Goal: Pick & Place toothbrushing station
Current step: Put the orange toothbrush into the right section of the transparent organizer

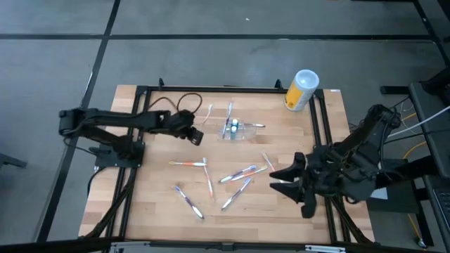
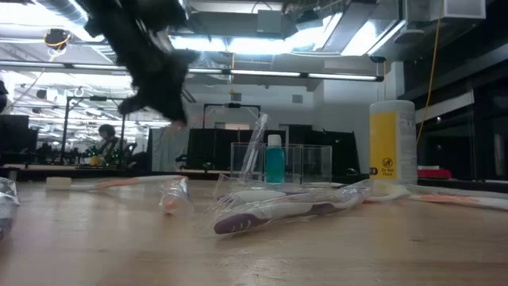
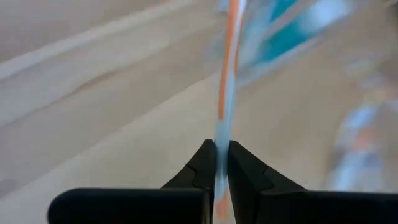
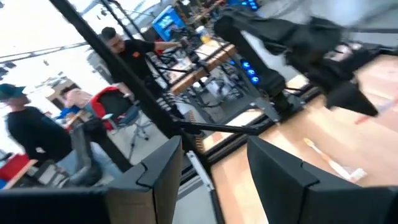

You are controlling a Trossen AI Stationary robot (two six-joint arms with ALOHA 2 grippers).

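Observation:
The toothbrushing station [image 1: 237, 129], a clear plastic holder, stands at the table's far middle. In the low view the station [image 2: 302, 163] holds a teal bottle [image 2: 275, 159] and a leaning clear toothbrush [image 2: 255, 143]. My left gripper [image 1: 199, 135] hangs above the table just left of the station, shut on an orange-and-clear toothbrush [image 3: 227, 74]. My right gripper [image 1: 281, 176] hovers open near the table's right side, with nothing between its fingers [image 4: 163, 171]. My left gripper pinches the toothbrush's handle [image 3: 222, 140] between its two fingers [image 3: 205, 165], near one end. The fingers slant downward from the table's left and lie along the brush. The brush sticks out ahead of them toward the station. Whether its far end touches anything, I cannot tell.
Several wrapped toothbrushes lie loose on the wood, among them one [image 1: 188, 163] at the middle left, one [image 1: 238, 174] at the centre and one [image 1: 188, 200] near the front. A yellow canister [image 1: 301, 90] with a white lid stands at the far right. People show in the room beyond.

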